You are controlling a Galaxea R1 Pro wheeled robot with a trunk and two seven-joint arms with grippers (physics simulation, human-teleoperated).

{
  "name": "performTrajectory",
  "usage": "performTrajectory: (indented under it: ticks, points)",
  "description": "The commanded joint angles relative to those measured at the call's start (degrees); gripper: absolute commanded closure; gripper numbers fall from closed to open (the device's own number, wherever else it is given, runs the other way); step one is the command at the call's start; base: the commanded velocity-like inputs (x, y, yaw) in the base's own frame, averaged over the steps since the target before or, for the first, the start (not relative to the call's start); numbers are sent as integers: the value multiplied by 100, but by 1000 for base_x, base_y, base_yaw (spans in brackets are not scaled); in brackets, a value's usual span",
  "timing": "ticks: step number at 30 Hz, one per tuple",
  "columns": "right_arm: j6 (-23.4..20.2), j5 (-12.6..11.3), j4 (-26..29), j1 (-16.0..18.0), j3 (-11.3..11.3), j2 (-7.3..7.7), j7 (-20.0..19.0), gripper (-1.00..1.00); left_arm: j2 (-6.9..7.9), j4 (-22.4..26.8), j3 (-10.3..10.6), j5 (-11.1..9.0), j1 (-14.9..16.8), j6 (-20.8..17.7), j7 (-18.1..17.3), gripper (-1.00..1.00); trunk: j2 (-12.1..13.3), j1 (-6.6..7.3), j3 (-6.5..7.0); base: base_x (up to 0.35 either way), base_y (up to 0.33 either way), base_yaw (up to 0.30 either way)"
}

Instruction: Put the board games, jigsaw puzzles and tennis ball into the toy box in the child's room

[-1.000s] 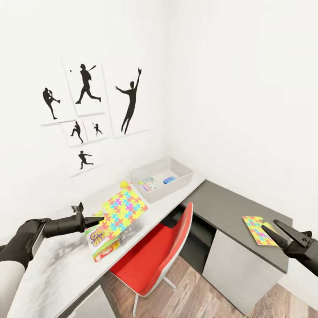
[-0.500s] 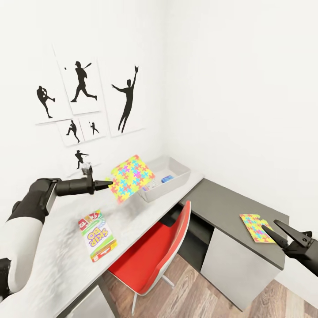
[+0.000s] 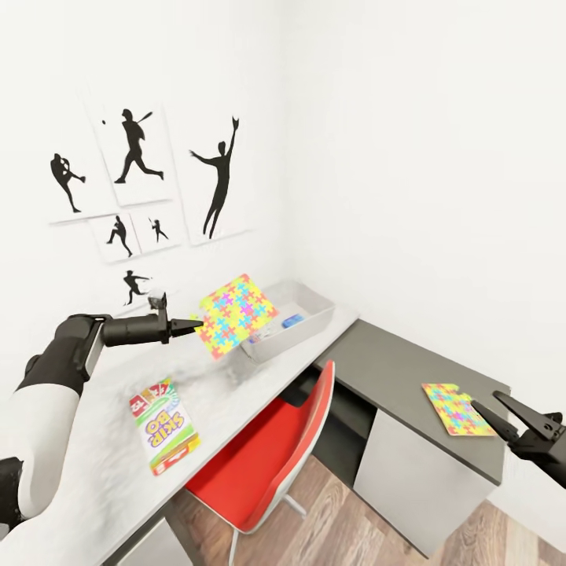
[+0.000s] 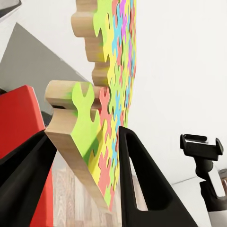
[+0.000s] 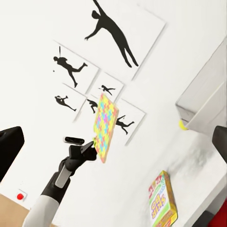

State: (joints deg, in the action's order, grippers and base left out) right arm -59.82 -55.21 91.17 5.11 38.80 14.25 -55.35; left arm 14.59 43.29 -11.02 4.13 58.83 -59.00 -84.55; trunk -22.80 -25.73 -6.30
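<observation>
My left gripper (image 3: 193, 324) is shut on the edge of a multicoloured jigsaw puzzle (image 3: 234, 314), held tilted in the air just in front of the light-grey toy box (image 3: 314, 324). In the left wrist view the puzzle's (image 4: 101, 137) edge is clamped between both black fingers. The Skip-Bo board game (image 3: 163, 424) lies flat on the pale table (image 3: 94, 472). A second jigsaw puzzle (image 3: 454, 407) rests on the dark-grey lower section, right in front of my open right gripper (image 3: 503, 415). The tennis ball (image 5: 181, 125) sits beside the toy box (image 5: 203, 101). Colourful boxes (image 3: 292, 320) lie in the toy box.
A red chair (image 3: 267, 464) is pushed under the table between the two sections. White drawers (image 3: 417, 479) stand below the dark-grey top (image 3: 385, 358). Black sports silhouettes (image 3: 212, 181) hang on the white wall. Wood floor (image 3: 338, 519) shows below.
My left gripper has lifted the jigsaw puzzle off the Skip-Bo box and carried it up towards the toy box. The head view has shifted slightly. The right arm has barely moved.
</observation>
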Motion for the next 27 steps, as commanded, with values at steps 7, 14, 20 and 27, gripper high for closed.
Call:
performTrajectory:
  ticks: [7,14,20,27]
  points:
    - [-18,20,-13,7,21,-1,-32,-100,-2,4,-6,37,5,-59,-44,100,-12,-5,33,145,-257,-197]
    - [-18,19,-19,7,21,6,-32,-100,0,4,-12,35,5,-59,-44,100,-12,-5,79,195,-186,-220]
    - [-18,19,-21,7,22,12,-29,-100,-3,4,-14,40,5,-59,-41,100,-12,-5,105,280,-20,-249]
    - [-18,19,-21,7,22,8,-28,-100,-8,4,-14,44,5,-59,-29,100,-12,-5,109,284,-114,-113]
